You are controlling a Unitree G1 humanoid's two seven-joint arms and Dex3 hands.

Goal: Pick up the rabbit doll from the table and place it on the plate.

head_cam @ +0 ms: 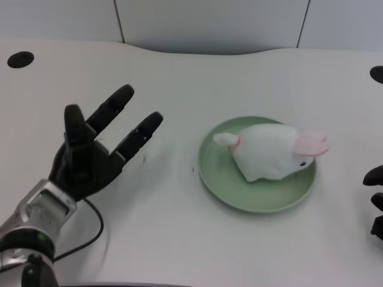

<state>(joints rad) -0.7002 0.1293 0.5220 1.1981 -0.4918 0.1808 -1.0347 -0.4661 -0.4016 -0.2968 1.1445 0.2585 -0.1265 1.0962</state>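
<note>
Left hand (90,156) at left of frame, palm up and facing the camera, fingers (114,103) spread and pointing toward upper right; it holds nothing and touches nothing but air, as far as the view shows; whether its back rests on the table (179,84) cannot be told; silver forearm (33,221) runs down to the lower left corner; a black cable (93,230) loops out from beside the wrist onto the tabletop and curves back toward the lower left.

Rabbit (269,152) lies on the plate (239,200), right of centre; white plush body on its side, pink ears (312,142) at the right end reaching over the plate's right rim, small white tail (225,140) with a pink edge at the left end, inside the rim; a dark eye shows near the ears; body covers most of the plate's upper middle, lower and left parts of the green dish stay bare.

Hand and plate well apart; bare white tabletop between them, nothing standing in the way; a tiny dark speck on the table just left of the plate.

Round dark hole (20,59) in the table at upper left; another hole (377,73) cut by the right edge at upper right; grey wall panels (209,24) with dark seams along the top behind the table's curved far edge.

Black fingertips of the right hand (374,200) poke in at the right edge, lower than the plate's middle, near the plate but apart from it.
</note>
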